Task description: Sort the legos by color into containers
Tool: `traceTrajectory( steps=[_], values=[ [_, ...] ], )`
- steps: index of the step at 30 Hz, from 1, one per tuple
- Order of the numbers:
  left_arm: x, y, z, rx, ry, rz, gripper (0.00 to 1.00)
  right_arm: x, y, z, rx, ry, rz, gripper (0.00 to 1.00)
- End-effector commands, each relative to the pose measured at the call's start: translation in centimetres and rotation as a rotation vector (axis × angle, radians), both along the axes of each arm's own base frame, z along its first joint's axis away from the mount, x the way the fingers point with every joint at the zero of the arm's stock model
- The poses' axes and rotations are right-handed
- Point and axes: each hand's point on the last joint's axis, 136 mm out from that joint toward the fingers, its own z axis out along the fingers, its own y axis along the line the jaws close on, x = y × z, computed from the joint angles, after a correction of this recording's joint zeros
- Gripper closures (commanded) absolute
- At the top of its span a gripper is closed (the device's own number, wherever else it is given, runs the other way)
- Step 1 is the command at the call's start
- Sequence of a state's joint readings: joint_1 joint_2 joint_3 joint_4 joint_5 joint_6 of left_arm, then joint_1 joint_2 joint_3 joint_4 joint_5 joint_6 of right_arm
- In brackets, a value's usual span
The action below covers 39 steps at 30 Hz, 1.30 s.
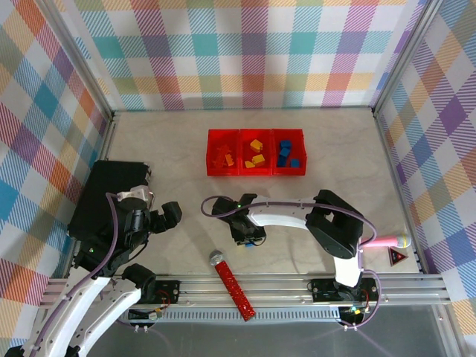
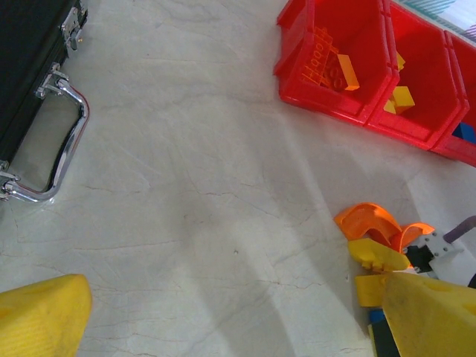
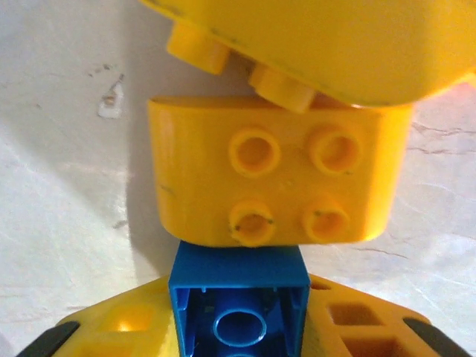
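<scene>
Containers (image 1: 223, 172) hold sorted orange, yellow and blue legos. Unsorted on desk (image 1: 163, 149): orange arch (image 2: 364, 222), yellow brick (image 3: 271, 171). Right gripper (image 1: 249, 235) jaws clenched on blue brick (image 3: 238, 309); left gripper (image 1: 169, 216) jaws released.

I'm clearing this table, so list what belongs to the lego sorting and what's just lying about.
Belongs to the job:
- red bins
- yellow brick
- blue brick
- orange arch

Just lying about:
- black case
- red studded stick
- pink rod
- red triangle
</scene>
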<state>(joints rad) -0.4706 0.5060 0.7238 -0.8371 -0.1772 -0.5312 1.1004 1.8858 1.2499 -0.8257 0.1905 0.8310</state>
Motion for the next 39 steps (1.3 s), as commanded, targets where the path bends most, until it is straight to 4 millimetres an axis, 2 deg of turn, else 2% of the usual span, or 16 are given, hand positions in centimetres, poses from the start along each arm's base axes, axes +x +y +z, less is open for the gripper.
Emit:
traceTrajectory(
  steps=[1,8,12,16,21,26,30,39],
  values=[
    [0.0,-0.1,0.0,-0.001,0.001,0.0,0.0,0.3,-0.5,3.7,0.023,-0.035,0.041,0.68],
    [0.1,-0.6,-0.1,-0.008,0.003,-0.024,0.0,2.8,-0.1,11.5,0.172,-0.153,0.06,0.69],
    [0.3,-2.6,-0.2,-0.044,0.017,-0.121,0.0,6.1,-1.7,14.8,0.263,-0.205,0.021,0.69],
    [0.7,-4.8,-0.8,-0.079,0.05,-0.218,0.0,10.4,-4.6,16.5,0.32,-0.24,-0.041,0.69],
    [1.3,-7.1,-1.7,-0.101,0.105,-0.31,0.0,16.4,-8.4,16.7,0.358,-0.252,-0.122,0.69],
    [2.0,-8.4,-2.6,-0.101,0.153,-0.352,0.0,21.4,-11.2,15.3,0.341,-0.239,-0.18,0.7],
    [2.2,-8.8,-3.4,-0.086,0.178,-0.362,0.0,24.3,-12.0,13.5,0.329,-0.219,-0.19,0.7],
    [2.4,-9.0,-4.0,-0.06,0.191,-0.363,0.0,29.1,-12.5,9.8,0.277,-0.215,-0.209,0.69]
  ],
)
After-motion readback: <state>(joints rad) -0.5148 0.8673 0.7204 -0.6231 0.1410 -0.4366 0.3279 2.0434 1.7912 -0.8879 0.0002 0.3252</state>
